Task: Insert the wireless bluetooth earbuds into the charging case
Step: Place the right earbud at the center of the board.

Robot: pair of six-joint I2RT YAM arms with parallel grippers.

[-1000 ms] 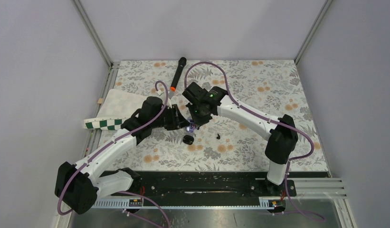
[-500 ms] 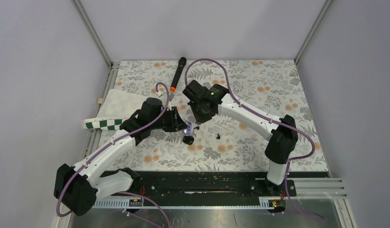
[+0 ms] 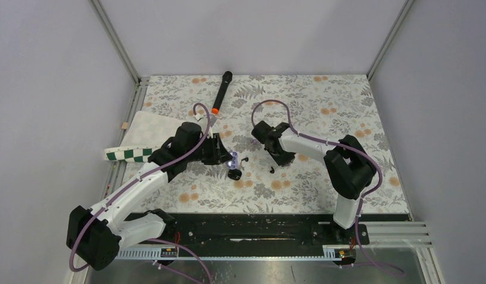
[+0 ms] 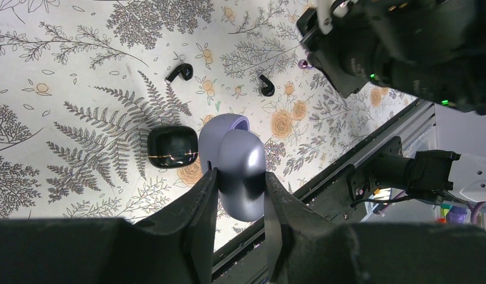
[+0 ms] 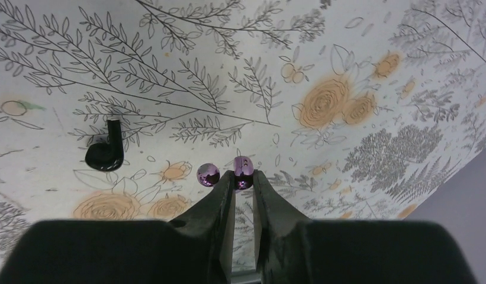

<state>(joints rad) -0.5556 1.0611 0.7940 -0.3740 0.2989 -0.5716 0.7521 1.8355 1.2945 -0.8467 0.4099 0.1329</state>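
— From above, we see the black charging case (image 3: 234, 174) lying just beside our left claw (image 3: 231, 158).

— Left wrist: we see that claw squeezing a purple case (image 4: 240, 165), with the black earbuds (image 4: 180, 72) (image 4: 266, 86) lying farther off. Right wrist: our right claw (image 5: 243, 177) pinches a purple earbud (image 5: 243, 167), with one earbud off to the side.

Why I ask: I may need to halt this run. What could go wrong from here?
1. The right gripper pinches the tiny purple earbud with only its fingertips, so it may slip or flick away.
2. The glossy, rounded purple case in the left gripper could twist when pressed.
3. The right gripper is close to a loose black earbud and might knock it.
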